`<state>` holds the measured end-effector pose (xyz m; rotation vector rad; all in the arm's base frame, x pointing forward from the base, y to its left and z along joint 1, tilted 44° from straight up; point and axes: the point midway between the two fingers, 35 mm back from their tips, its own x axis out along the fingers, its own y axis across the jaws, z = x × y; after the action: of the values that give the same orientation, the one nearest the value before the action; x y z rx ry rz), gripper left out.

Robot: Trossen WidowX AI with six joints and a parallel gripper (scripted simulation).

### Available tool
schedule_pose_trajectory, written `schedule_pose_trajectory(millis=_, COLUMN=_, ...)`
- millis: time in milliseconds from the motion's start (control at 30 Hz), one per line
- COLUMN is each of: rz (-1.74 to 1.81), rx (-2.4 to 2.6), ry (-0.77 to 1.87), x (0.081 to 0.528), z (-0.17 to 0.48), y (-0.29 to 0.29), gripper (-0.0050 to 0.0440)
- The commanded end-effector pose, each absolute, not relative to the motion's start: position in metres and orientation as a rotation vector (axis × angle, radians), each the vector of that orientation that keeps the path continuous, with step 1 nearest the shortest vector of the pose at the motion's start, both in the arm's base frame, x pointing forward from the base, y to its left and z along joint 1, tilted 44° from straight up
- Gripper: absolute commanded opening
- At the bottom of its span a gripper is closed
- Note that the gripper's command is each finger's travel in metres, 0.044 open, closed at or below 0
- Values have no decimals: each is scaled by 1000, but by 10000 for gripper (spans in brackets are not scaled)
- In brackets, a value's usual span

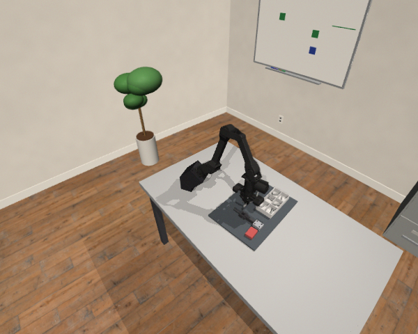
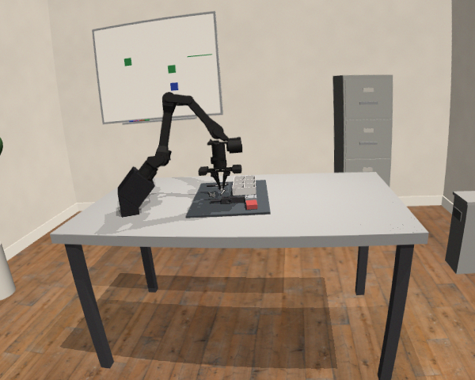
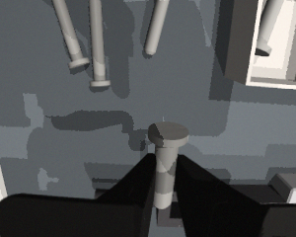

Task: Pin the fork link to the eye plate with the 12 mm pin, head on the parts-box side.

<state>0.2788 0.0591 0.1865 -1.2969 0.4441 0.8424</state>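
Wrist view: I have one headed pin (image 3: 165,173) between the pincer's (image 1: 244,207) (image 2: 221,190) (image 3: 166,160) tips. Beyond it, three loose pins (image 3: 98,44) on the mat (image 1: 274,219) (image 2: 205,210) (image 3: 187,74); parts box (image 1: 262,212) (image 2: 244,191) (image 3: 237,44) up-right; holed plate (image 1: 258,224) (image 2: 250,196) (image 3: 292,185) right.

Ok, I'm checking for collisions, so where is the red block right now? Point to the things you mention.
In the exterior view, the red block (image 1: 251,232) (image 2: 251,204) sits on the dark mat's near right part, beside the small white plate (image 1: 258,224).
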Motion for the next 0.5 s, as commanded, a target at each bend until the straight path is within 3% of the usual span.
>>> schedule_pose_trajectory(millis=0, rz=846, rx=-1297, ry=445, x=285, z=191, y=58, gripper=13)
schedule_pose_trajectory(millis=467, rz=846, rx=-1297, ry=445, x=298, z=202, y=57, gripper=13)
